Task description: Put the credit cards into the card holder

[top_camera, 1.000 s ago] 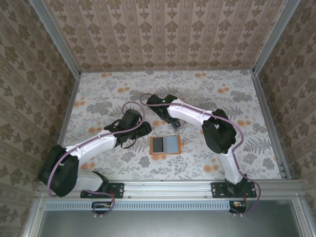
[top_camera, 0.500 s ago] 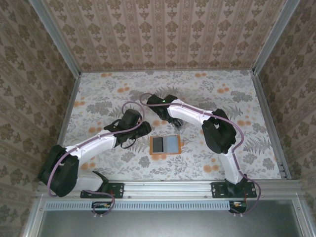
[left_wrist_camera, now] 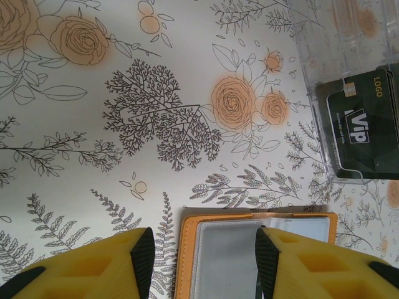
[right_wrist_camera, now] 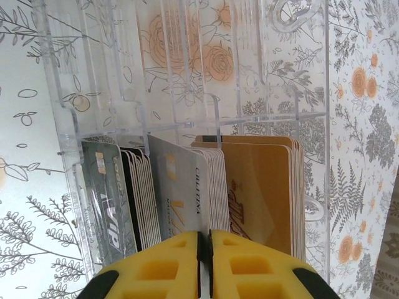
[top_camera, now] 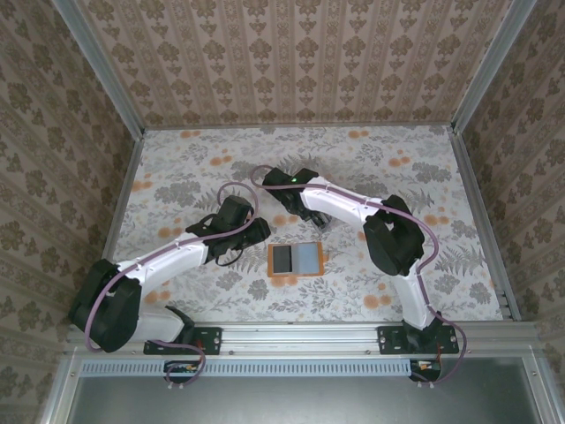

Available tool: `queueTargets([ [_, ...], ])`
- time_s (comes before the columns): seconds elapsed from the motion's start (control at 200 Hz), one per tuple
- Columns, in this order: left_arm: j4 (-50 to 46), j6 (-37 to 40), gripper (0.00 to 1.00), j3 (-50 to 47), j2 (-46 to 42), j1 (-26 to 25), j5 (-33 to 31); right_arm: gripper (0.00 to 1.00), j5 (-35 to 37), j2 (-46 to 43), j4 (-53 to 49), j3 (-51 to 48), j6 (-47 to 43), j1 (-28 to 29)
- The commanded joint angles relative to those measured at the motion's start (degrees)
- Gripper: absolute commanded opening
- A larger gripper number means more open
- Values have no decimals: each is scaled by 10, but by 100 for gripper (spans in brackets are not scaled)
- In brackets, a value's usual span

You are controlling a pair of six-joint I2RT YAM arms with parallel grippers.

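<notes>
left gripper (left_wrist_camera: 204,252): fingers held spread over card holder (left_wrist_camera: 237,249), lower frame | right gripper (right_wrist_camera: 204,240): white credit card (right_wrist_camera: 177,187) pinched inside clear box (right_wrist_camera: 187,81), bottom centre

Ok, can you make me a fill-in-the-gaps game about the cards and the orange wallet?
1. The card holder lies flat and ___.
2. The credit cards stand inside a ___ plastic box.
3. Big white letters on the black card spell ___.
4. The left tool has ___ fingers.

Missing words: open, clear, VIP, yellow.
</notes>
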Motion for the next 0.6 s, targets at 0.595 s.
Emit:
queueTargets([
  [0.595,5,8,50,30,-2,5,35,3,-237,-165,-13,-26,30,-46],
])
